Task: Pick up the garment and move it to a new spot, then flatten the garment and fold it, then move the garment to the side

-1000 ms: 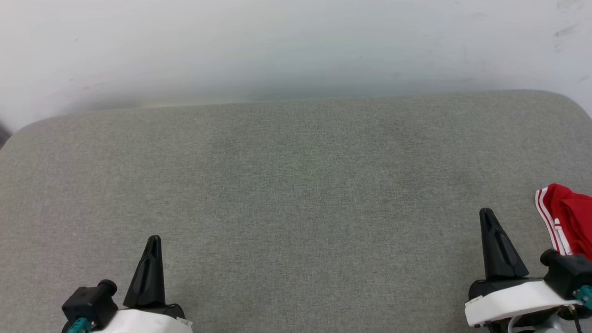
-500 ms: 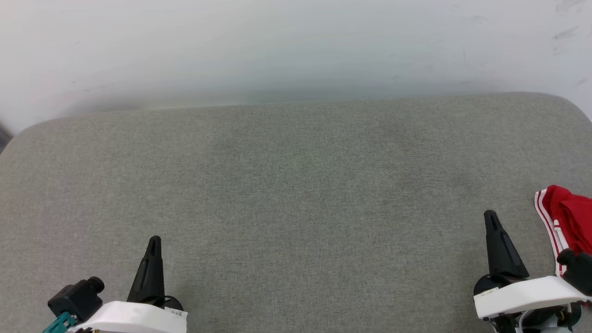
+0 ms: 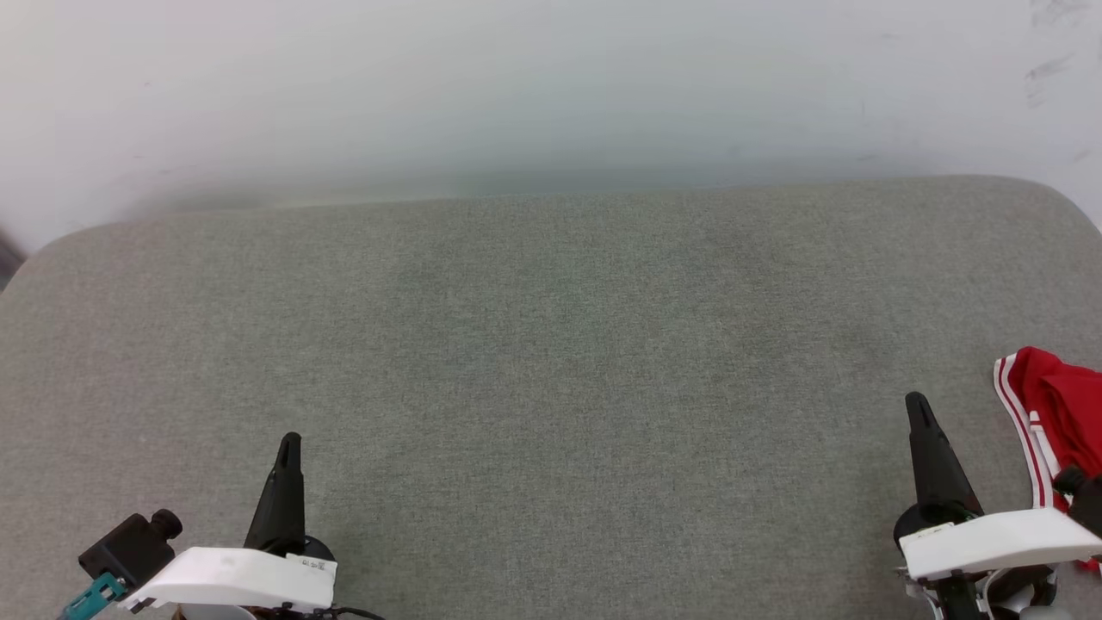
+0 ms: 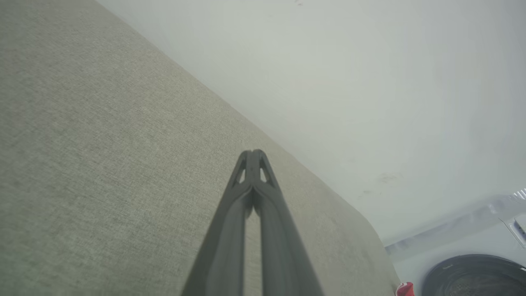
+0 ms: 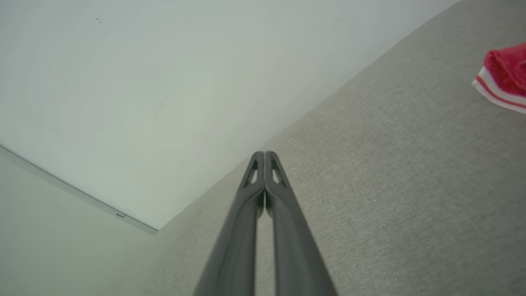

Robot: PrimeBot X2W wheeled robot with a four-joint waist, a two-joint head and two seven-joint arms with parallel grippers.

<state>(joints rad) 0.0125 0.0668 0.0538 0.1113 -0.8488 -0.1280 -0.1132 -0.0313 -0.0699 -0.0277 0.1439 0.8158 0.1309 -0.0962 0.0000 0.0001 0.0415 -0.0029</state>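
Red fabric with red-and-white striped trim, the garment (image 3: 1052, 405) lies bunched at the right edge of the head view on the grey woven surface (image 3: 551, 344). The frame cuts it off, so its full shape cannot be told. Just left of it, at lower right, the right gripper (image 3: 919, 406) points up the frame, its fingers clenched together on nothing and clear of the cloth. At lower left, the left gripper (image 3: 290, 443) is likewise clenched and empty. Behind the surface rises a pale wall (image 3: 551, 86).
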